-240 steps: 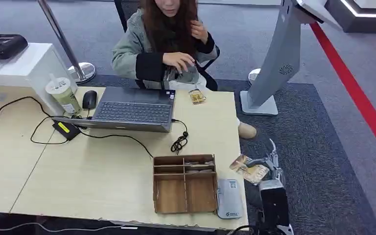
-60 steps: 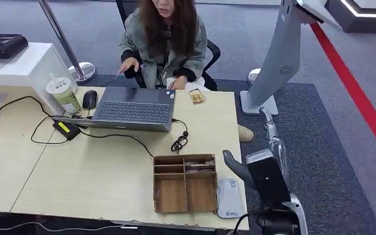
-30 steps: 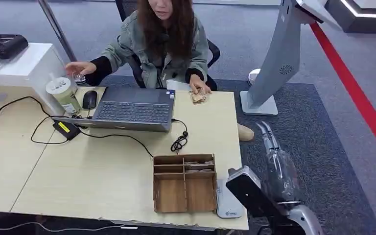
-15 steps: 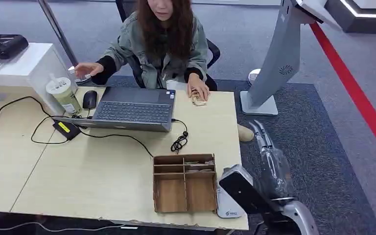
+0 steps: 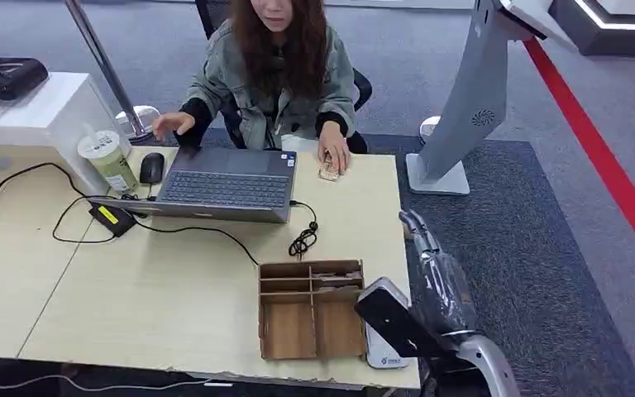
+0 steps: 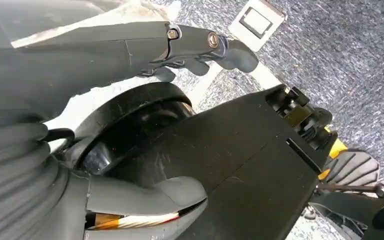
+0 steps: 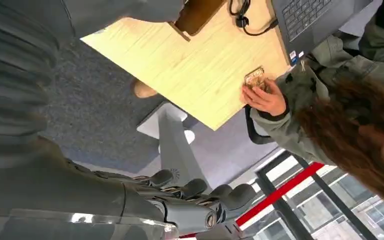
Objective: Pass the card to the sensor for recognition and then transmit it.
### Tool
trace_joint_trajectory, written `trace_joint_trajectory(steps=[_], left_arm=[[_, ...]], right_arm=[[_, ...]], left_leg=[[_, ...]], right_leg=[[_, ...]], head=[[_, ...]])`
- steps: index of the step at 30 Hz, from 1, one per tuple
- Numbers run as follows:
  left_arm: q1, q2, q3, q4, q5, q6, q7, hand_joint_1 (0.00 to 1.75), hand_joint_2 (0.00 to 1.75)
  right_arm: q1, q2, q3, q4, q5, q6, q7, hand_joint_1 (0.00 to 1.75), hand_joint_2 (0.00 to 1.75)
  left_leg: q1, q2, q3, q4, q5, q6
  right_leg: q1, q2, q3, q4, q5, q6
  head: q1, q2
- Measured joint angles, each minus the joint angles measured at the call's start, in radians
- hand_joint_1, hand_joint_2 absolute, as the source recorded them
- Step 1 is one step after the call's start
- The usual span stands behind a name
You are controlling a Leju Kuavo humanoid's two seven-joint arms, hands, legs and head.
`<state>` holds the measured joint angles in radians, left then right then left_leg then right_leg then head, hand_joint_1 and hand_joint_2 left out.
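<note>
left hand (image 6: 80,65): open, nothing held | card (image 7: 255,76): at far table edge, under person's hand (image 5: 333,153) | sensor (image 5: 383,353): near edge, beside right forearm | right hand (image 5: 430,265): fingers stretched, nothing held | likely best: pinch card by edge, lay flat on sensor

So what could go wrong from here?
The right hand hangs just beyond the table corner, close to the grey card reader that sits at the edge; a sideways swing might knock it off. The person's hand rests on a small card at the far edge, so a reach that way could meet it.
</note>
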<state>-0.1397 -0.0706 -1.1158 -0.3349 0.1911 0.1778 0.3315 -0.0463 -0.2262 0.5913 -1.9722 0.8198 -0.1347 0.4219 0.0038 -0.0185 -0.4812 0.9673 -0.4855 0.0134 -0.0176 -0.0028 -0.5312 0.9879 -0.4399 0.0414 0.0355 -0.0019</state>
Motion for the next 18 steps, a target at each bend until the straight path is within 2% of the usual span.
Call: trace_joint_trajectory(steps=[18], left_arm=[[-0.001, 0.004, 0.000, 0.000, -0.001, -0.007, -0.006, 0.00, 1.75]], right_arm=[[-0.003, 0.023, 0.019, 0.060, -0.010, -0.007, -0.019, 0.00, 1.75]], left_leg=[[0.000, 0.000, 0.000, 0.000, 0.000, 0.000]], right_leg=[[0.000, 0.000, 0.000, 0.000, 0.000, 0.000]], head=[[0.000, 0.000]])
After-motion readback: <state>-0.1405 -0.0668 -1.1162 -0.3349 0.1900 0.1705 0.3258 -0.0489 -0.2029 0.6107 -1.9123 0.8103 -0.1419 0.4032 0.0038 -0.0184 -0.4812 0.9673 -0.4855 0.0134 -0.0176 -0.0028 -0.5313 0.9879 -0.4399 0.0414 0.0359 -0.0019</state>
